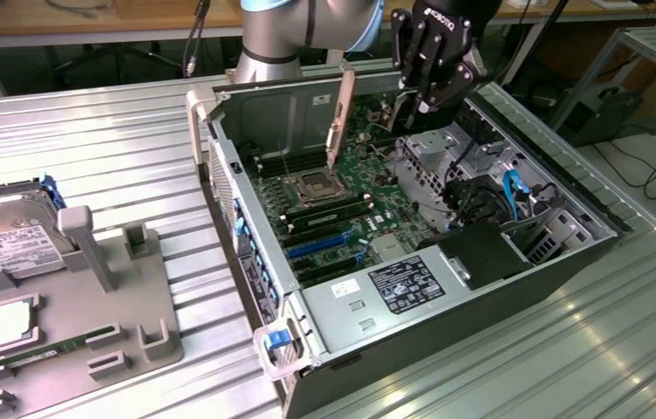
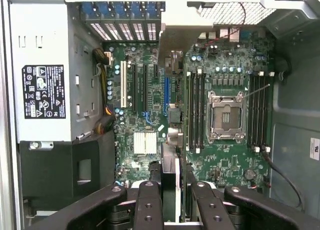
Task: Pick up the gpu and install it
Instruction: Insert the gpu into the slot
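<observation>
**Pincer (image 1: 426, 98) pinching the gpu (image 2: 171, 182) above the open case**

My pincer is hanging over the open computer case (image 1: 247, 218), and I am holding it pressed together on the gpu. In the wrist view the card is standing on its edge between my two fingers (image 2: 148, 205), so I am seeing only its thin side. One finger is lying against each flat face. The gpu is therefore inside my grip and reaching down from it toward the motherboard (image 2: 145, 155). It is well apart from the board and is not touching any slot.

I am judging the card to be light and stiff, but also fragile. It is a thin flat board, and small parts and solder points are probably sitting on its faces. Strong pressure or a twist could crack it or break a part off. The faces are smooth, so the card could slip or tilt if the grip is too soft. In my opinion the best place to hold it is the long upper edge, near the middle, with the pads on bare board. In that way the contact edge and the metal bracket are staying free.

The expansion slots (image 2: 135, 87) are lying below my pincer, between the power supply (image 2: 45, 90) and the processor socket (image 2: 227, 115). I cannot tell whether the card's edge is standing exactly over one of them.
</observation>
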`<state>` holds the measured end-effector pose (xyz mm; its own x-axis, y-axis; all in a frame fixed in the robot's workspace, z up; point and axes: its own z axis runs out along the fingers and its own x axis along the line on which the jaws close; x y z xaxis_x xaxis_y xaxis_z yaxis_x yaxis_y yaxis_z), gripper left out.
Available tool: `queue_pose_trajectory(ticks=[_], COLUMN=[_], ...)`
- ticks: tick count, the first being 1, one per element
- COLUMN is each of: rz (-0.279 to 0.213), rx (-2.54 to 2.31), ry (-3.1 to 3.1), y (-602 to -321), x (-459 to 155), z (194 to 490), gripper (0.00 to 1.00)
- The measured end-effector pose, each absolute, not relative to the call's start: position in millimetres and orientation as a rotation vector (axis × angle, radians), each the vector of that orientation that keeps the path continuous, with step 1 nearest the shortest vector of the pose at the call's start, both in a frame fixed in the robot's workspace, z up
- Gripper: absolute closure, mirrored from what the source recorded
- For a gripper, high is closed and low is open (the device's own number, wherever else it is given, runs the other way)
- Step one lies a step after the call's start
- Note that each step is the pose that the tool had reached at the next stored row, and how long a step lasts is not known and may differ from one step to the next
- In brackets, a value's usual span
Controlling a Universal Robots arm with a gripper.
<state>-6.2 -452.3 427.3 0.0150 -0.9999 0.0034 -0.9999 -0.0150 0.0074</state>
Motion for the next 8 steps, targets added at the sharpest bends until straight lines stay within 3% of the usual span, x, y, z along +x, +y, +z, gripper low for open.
queue_pose_trajectory(ticks=[8], rz=[-0.004], rx=[2.256], ry=[-2.175], y=[-452.2], x=[-13.8], z=[427.2], gripper=[0.73])
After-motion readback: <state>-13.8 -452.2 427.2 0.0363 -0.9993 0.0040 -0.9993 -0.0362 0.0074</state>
